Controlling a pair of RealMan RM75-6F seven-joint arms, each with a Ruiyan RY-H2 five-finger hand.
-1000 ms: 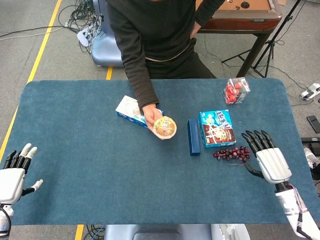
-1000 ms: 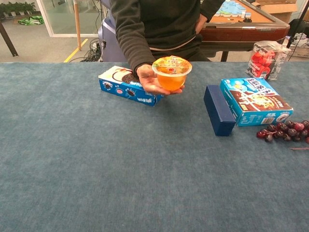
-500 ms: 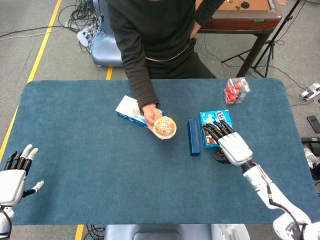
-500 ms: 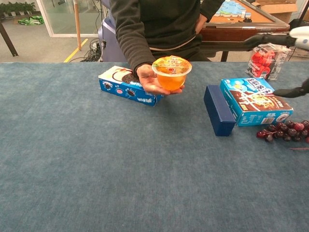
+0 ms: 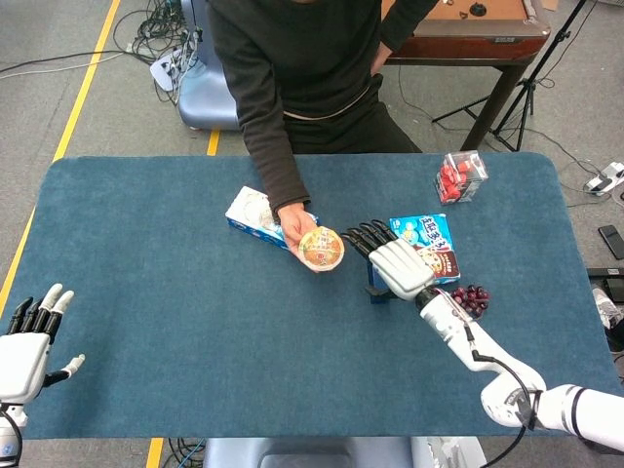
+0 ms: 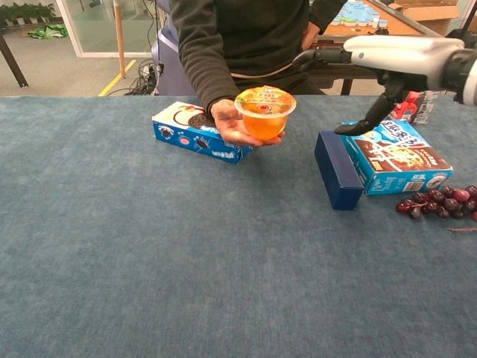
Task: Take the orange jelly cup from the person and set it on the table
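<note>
The person's hand [image 5: 295, 229] is offering the orange jelly cup [image 5: 321, 249], cradling it from below on an upturned palm so that the cup's sides and foil lid are staying free for a grasp; in the chest view the cup [image 6: 264, 112] is riding clear above the worktop [image 5: 175, 322], upright. The right hand [image 5: 395, 261] is hovering at the cup's 3 o'clock, just beside it but not touching, its fingers [image 5: 366, 237] spread apart and holding nothing, presumably opened wide enough to take in the cup's width. In the chest view the palm is facing down and the thumb is hanging below it. The left hand [image 5: 27, 336] is hovering over the worktop's 8 o'clock edge, fingers apart and empty, well apart from the handover, probably kept out of the way. Beneath the right hand are lying a dark blue box [image 6: 337, 169] and a light blue snack box [image 6: 393, 155], with a bunch of grapes [image 6: 438, 201] at 4 o'clock of the cup. A blue cookie box [image 6: 195, 130] is lying at 10 o'clock, just behind the person's wrist, and a clear pack of red items [image 5: 460, 176] at 2 o'clock. The bare cloth at the cup's 6 o'clock seems the likeliest spot for setting it down
</note>
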